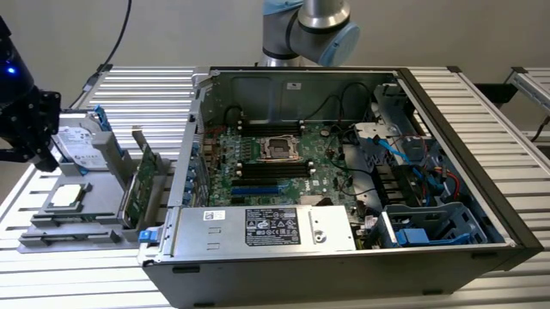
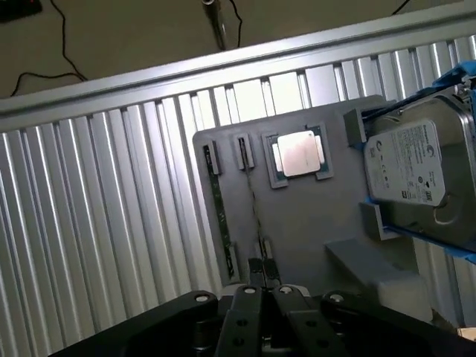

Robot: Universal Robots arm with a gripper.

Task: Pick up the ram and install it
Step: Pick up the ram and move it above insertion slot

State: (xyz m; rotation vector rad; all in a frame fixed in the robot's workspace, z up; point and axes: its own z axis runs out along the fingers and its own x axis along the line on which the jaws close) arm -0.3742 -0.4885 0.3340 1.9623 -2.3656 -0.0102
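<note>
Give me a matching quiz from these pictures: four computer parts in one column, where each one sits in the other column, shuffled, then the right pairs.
Column one:
1. ram
2. processor
3. hard drive
4. motherboard

Column two:
A. inside the open computer case
B. flat in a square recess of the grey tray
C. on edge in a long narrow slot of the tray
D. between blue rails at the tray's end

Pairs: 1-C, 2-B, 3-D, 4-A.
</note>
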